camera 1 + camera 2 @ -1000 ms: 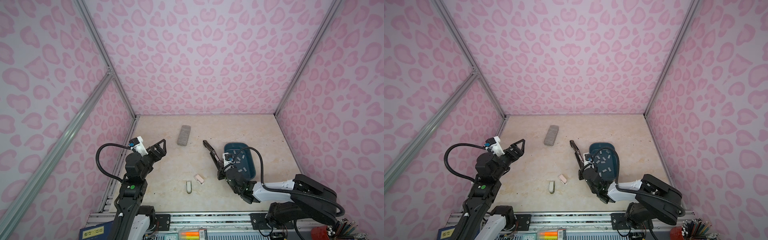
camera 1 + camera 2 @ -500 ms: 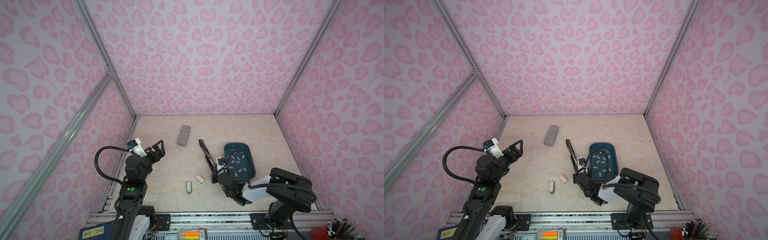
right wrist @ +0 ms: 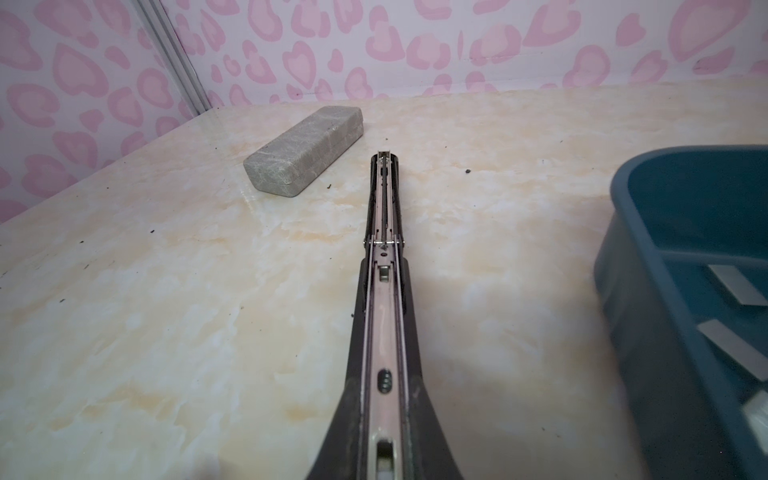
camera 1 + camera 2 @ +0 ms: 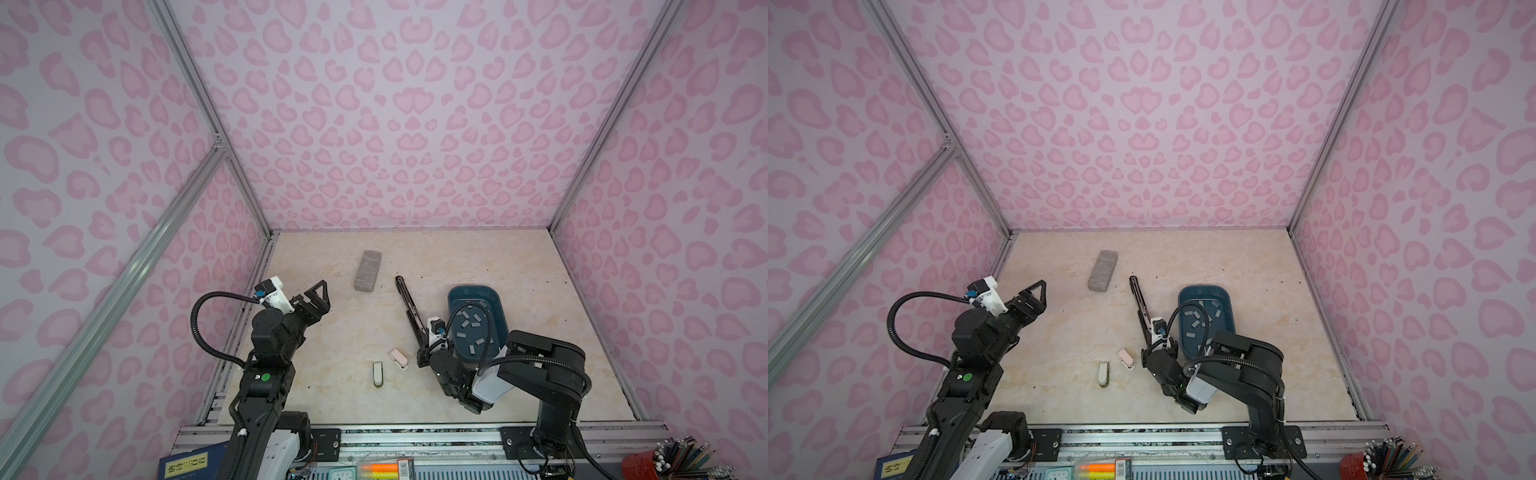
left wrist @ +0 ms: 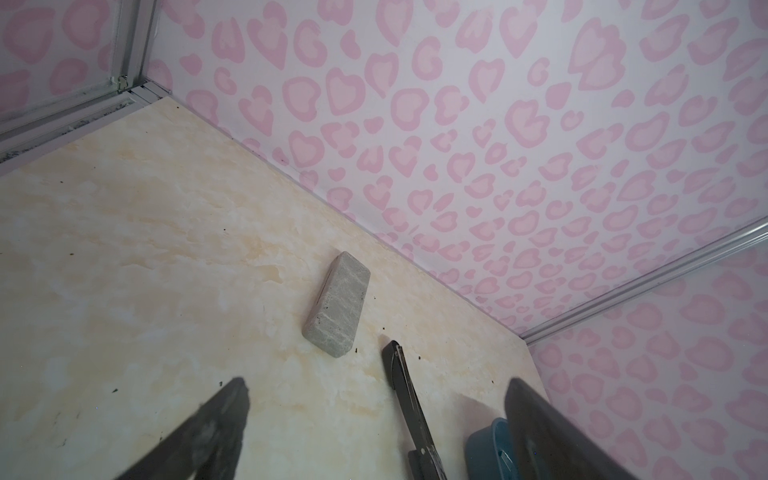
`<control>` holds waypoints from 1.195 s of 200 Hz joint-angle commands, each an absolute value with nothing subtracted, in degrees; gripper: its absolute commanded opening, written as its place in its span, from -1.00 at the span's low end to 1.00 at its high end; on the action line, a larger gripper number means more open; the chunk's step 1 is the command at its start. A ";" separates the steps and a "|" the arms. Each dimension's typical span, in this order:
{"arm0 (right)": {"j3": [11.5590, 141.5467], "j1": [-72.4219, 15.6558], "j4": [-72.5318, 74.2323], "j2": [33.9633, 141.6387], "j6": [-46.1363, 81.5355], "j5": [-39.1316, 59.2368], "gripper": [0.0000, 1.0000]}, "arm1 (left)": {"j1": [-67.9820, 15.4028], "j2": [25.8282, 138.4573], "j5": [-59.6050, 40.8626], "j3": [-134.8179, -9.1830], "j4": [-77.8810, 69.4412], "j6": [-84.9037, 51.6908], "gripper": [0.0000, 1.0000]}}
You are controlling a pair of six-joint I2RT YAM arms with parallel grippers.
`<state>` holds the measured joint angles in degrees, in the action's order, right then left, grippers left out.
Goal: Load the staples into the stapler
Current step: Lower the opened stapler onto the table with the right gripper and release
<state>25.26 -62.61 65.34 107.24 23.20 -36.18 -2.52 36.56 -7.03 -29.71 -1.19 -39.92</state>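
Right, I'm working over the table (image 4: 332,340), blue tray (image 4: 473,287) sitting on the right. Just left of it the stapler (image 4: 405,297) is lying opened out, channel facing up, and my right gripper (image 4: 417,332) is pinching its near end. My left gripper (image 4: 319,297) is hanging spread at the left. The staples (image 4: 467,328) are lying loose in the tray; I'm judging them light, slick and brittle, so I'm favouring a gentle pinch across the long edges, mid-strip.
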 commanded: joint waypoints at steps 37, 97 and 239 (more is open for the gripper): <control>25.52 -62.61 69.13 107.32 21.79 -39.02 -0.64 | -2.46 36.31 -6.63 -29.56 -2.98 -39.82 0.94; 25.19 -62.65 68.28 106.15 21.91 -38.91 -0.12 | -2.52 37.68 -7.04 -29.71 -3.07 -39.91 0.94; 29.17 -64.73 39.06 68.35 11.03 -36.48 -0.08 | -2.51 36.92 -5.91 -30.48 -1.62 -38.42 0.94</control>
<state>27.90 -65.34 43.38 73.65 15.66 -36.58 -2.52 37.34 -6.63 -30.15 -0.75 -39.29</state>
